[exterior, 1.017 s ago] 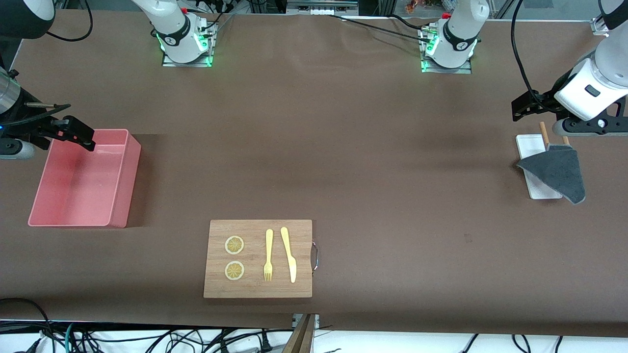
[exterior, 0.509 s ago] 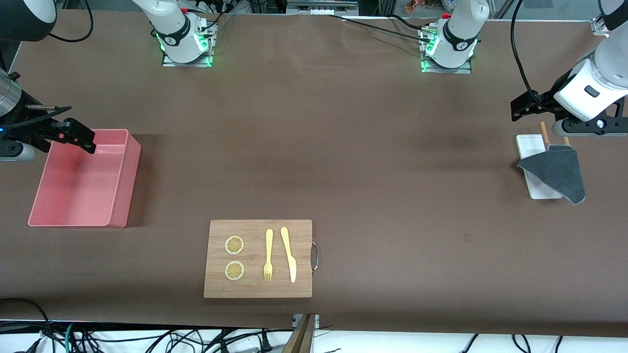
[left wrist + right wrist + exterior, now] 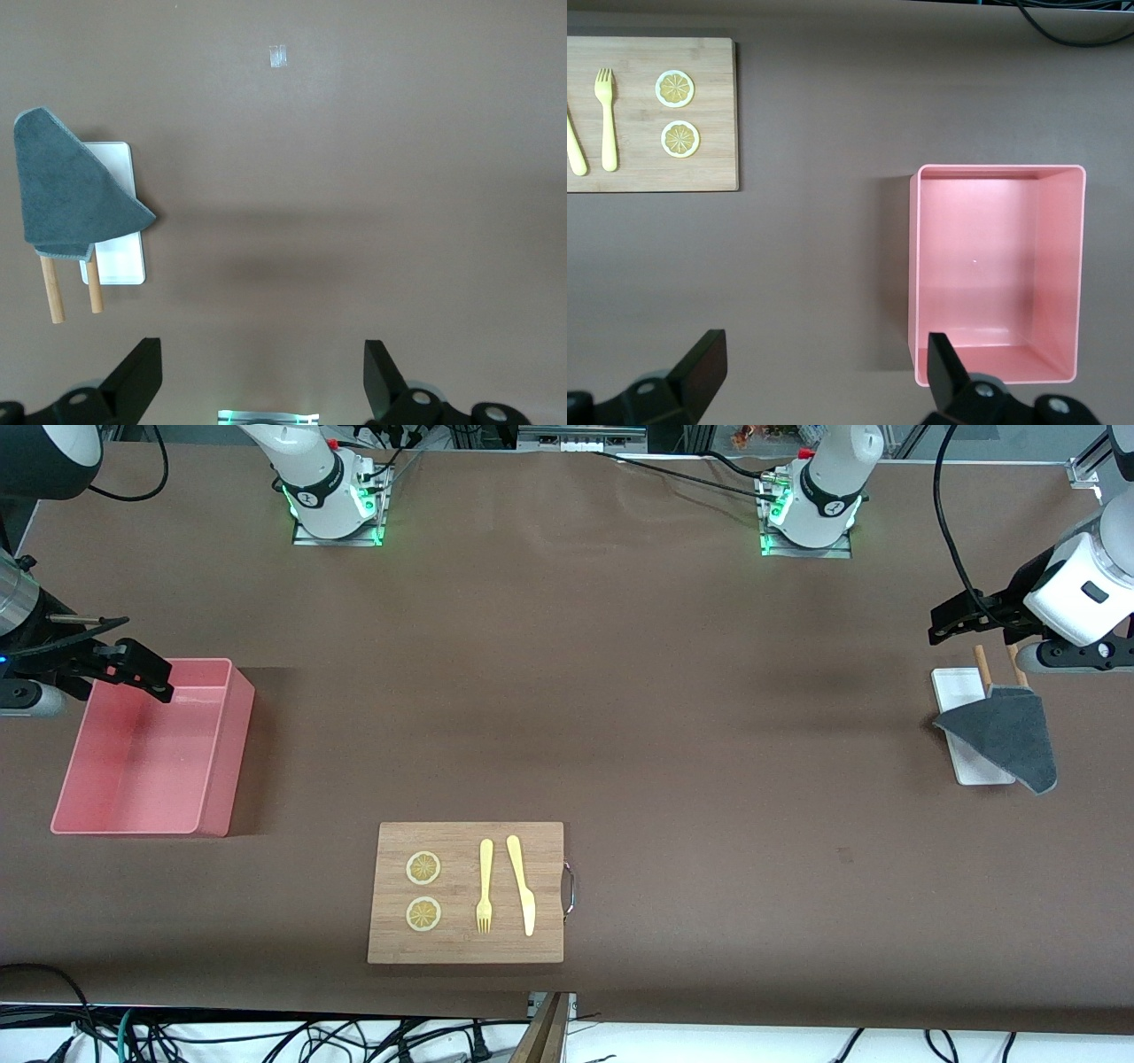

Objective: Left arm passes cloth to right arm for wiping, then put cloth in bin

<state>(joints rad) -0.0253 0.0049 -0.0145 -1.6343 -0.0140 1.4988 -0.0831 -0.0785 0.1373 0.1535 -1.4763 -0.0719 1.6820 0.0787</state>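
The dark grey cloth (image 3: 1005,735) lies draped over a white tray (image 3: 957,689) and two wooden sticks (image 3: 982,666) at the left arm's end of the table. It also shows in the left wrist view (image 3: 62,190). My left gripper (image 3: 957,618) is open and empty in the air, over bare table beside the tray's stick end; its own view (image 3: 264,372) shows bare table between the jaws. The pink bin (image 3: 226,762) is empty at the right arm's end. My right gripper (image 3: 133,669) is open and empty, over the bin's edge (image 3: 914,266).
A wooden board (image 3: 461,948) with a metal handle lies nearer to the front camera, mid-table. It carries two lemon slices (image 3: 423,868), a yellow fork (image 3: 485,886) and a yellow knife (image 3: 523,886). The board also shows in the right wrist view (image 3: 647,173).
My left wrist has drifted a little toward the left arm's end of the table. The cloth, the bin and the right arm have not moved.
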